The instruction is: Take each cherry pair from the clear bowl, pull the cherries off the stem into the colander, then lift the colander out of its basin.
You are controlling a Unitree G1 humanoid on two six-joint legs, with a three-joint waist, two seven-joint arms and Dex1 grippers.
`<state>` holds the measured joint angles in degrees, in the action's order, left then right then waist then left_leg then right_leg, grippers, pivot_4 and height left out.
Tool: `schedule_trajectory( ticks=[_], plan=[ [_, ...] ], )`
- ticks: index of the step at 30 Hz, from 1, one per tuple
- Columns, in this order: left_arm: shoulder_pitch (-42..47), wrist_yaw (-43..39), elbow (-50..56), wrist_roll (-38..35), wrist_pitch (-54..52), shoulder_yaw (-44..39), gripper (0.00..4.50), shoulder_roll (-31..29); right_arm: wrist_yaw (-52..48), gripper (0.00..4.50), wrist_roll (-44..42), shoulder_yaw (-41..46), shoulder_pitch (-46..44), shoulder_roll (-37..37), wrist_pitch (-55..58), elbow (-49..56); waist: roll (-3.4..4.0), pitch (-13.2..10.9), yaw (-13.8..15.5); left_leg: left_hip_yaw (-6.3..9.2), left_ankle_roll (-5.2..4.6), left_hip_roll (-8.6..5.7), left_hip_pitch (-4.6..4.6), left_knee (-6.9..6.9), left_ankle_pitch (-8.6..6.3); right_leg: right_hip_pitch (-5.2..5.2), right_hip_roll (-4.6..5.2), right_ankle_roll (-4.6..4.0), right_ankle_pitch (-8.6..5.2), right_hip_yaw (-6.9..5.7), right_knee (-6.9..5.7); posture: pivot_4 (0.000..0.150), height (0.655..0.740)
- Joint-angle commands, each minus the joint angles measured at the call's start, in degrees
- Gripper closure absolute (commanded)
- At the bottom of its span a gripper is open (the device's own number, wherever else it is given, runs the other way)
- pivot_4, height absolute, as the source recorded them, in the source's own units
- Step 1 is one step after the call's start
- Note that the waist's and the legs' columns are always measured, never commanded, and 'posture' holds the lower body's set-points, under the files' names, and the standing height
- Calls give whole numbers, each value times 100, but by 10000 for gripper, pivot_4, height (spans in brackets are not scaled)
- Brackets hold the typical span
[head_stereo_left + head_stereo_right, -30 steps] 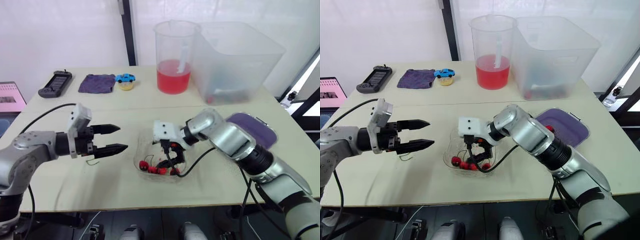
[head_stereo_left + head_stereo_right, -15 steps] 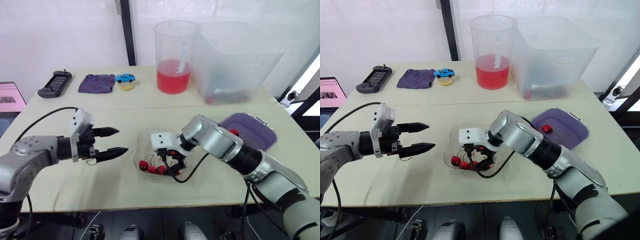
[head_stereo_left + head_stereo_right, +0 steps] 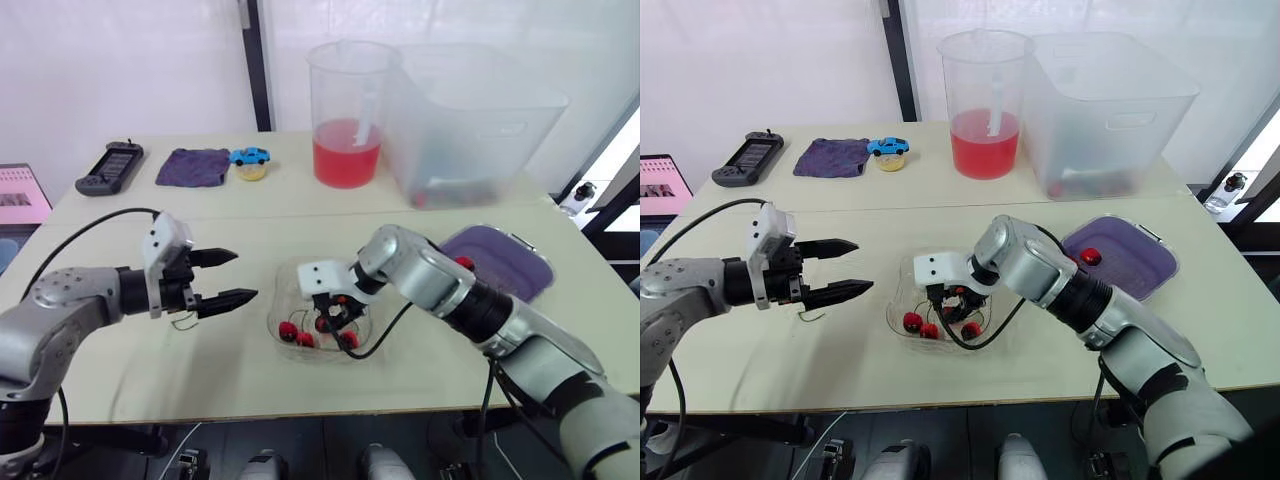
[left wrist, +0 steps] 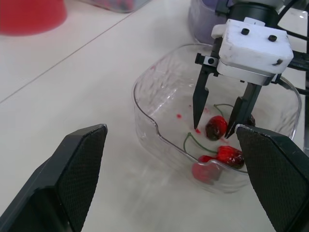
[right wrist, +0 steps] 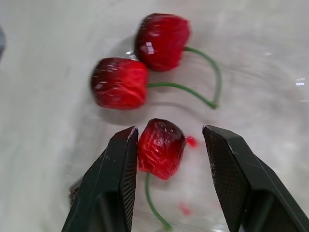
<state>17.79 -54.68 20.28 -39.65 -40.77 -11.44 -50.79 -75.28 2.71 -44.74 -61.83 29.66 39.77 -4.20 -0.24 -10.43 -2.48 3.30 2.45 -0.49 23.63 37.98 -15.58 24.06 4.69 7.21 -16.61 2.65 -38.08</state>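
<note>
Table (image 3: pixel 130 385): pale and wide, and everything sits on it.
Bin (image 3: pixel 470 120): big and see-through, at the far side on the robot's right.
Jug (image 3: pixel 350 110): tall and see-through, just beside the bin, with red drink in the bottom.
Colander (image 3: pixel 1135 262): purple, near the right edge, with one red cherry lying in it.
Bowl (image 4: pixel 145 121): see-through, in the middle of the table, between the two grippers (it has a few cherries in it).
Right gripper (image 5: pixel 169 133): down inside the bowl, fingers spread apart.
Left gripper (image 3: pixel 245 275): in the air to the left of the bowl, fingers spread apart, nothing in them.
Cherry (image 5: pixel 161 147): sits between the right gripper's fingers, not squeezed; one finger is just beside it.
Cherry pair (image 5: pixel 119 83): two cherries joined by green stems, lying close by in the bowl.
Stem (image 3: pixel 812 316): thin and green, on the table under the left gripper.
</note>
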Motion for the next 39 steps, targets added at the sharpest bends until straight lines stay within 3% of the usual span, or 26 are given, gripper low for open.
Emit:
schedule_trajectory(
  ticks=[1,2,8,12,16,22,25,27,31,39],
  plan=[
    [85,16,27,55,123,8,0,32,-118,35967,176,40,-197,-108,-254,-87,0,0,-3,-1,0,0,0,0,0,0,0,0,0,0,0,1500,7337],
    [79,14,29,69,127,8,0,36,-137,39704,217,42,-209,-131,-310,-122,0,0,-3,-1,0,0,0,0,0,0,0,0,0,0,0,1500,7337],
    [82,23,12,110,141,27,0,51,-191,39704,370,172,-390,-325,-718,-570,0,0,-3,-1,1,0,0,0,0,1,0,0,0,0,-1,1500,7337],
    [111,1,-25,163,169,75,0,75,-518,39704,348,216,-586,-376,-1851,-767,0,0,-7,-1,1,0,0,0,1,2,0,0,0,0,-1,1500,7337],
    [115,-22,-26,217,195,112,0,110,-749,39704,318,338,-608,-381,-2145,-688,0,0,-3,0,1,0,0,0,1,2,0,0,0,0,-2,1500,7337],
    [246,-48,-129,252,227,173,0,148,-713,39704,480,560,-536,-249,-1488,-496,0,0,-1,1,3,0,0,0,2,1,0,0,0,-1,-2,1500,7337],
    [277,-134,-157,240,240,184,0,152,-670,30894,482,698,-499,-192,-821,-287,0,0,0,0,3,0,0,0,2,2,0,0,0,0,-2,1500,7337],
    [330,-174,-192,219,240,180,0,167,-595,22172,527,755,-472,-155,-563,-134,0,0,-2,1,2,0,0,0,1,2,0,0,0,0,-2,1500,7337],
    [413,-241,-249,257,265,227,0,217,-362,22172,355,917,-237,-278,576,189,0,0,-3,0,2,0,0,0,1,1,0,0,0,0,-2,1500,7337],
    [459,-286,-261,320,323,385,0,295,97,22172,621,642,158,-124,856,319,0,0,-6,-1,2,-2,0,0,1,2,1,0,0,0,-3,1500,7337]
  ],
)
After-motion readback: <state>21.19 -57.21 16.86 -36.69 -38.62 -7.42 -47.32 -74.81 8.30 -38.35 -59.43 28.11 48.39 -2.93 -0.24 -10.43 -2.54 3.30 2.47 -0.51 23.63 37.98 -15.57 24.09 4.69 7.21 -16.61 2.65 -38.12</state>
